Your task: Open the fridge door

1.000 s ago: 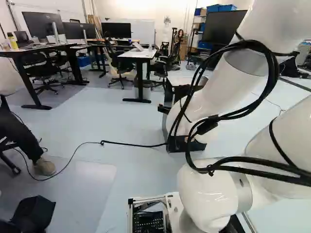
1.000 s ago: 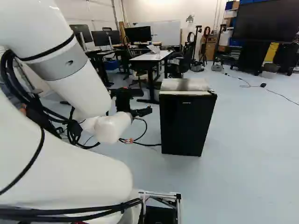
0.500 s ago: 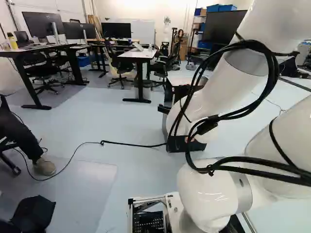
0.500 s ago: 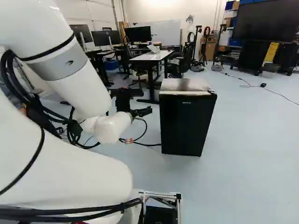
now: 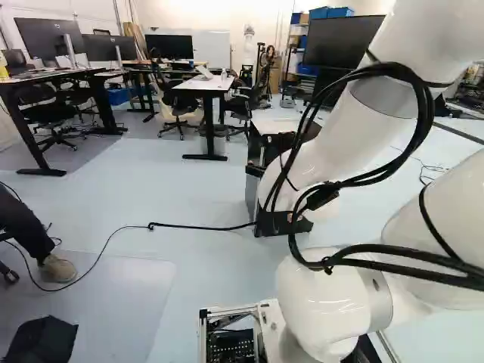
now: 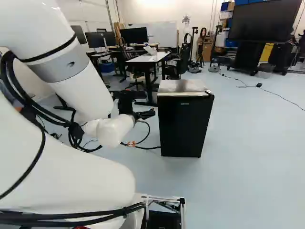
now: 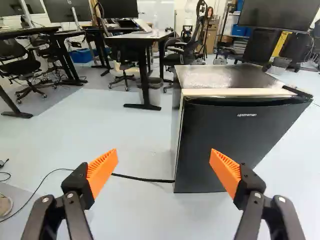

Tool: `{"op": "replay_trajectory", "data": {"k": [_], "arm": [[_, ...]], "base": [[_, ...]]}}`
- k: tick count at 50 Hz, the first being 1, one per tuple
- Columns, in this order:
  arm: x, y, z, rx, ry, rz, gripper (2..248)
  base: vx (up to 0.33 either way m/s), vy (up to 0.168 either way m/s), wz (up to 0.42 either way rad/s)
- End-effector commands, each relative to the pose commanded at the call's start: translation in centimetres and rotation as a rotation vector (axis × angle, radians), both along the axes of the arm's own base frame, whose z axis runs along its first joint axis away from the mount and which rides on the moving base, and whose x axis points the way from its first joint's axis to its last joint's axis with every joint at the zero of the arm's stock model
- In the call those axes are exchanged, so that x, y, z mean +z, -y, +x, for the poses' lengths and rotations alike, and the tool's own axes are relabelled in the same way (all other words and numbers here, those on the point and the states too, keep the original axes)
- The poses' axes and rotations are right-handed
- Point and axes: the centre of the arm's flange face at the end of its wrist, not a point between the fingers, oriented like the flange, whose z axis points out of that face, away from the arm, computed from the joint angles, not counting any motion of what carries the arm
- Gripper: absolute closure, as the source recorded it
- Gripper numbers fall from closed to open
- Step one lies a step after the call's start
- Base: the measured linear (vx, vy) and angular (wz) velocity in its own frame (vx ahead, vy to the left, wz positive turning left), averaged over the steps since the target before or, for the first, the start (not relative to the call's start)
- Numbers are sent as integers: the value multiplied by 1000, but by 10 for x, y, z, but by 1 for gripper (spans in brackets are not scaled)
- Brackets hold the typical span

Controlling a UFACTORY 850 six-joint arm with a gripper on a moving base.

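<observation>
Base motion had slid the whole room leftward in both base views, as if turning slightly right, while the UFACTORY 850 arm [image 6: 88,95] kept its pose against its lowest joint [image 5: 321,306]. That turn brought the end effector [image 7: 164,162] more into line with the mini-fridge [image 7: 270,125], which stood on the floor ahead of it and off to one side. Its orange-padded fingers [image 7: 102,172] were spread wide, gripping nothing. The fridge door [image 7: 225,145] looked closed, its hinge cover [image 7: 297,91] on the farther side, so the nearer edge probably needed approaching next.
</observation>
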Motion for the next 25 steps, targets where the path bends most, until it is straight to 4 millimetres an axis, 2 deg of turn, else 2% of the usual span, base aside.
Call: {"op": "replay_trajectory", "data": {"k": [25], "arm": [[0, 0, 0, 0, 0, 0, 3]], "base": [[1, -11, -51]]}}
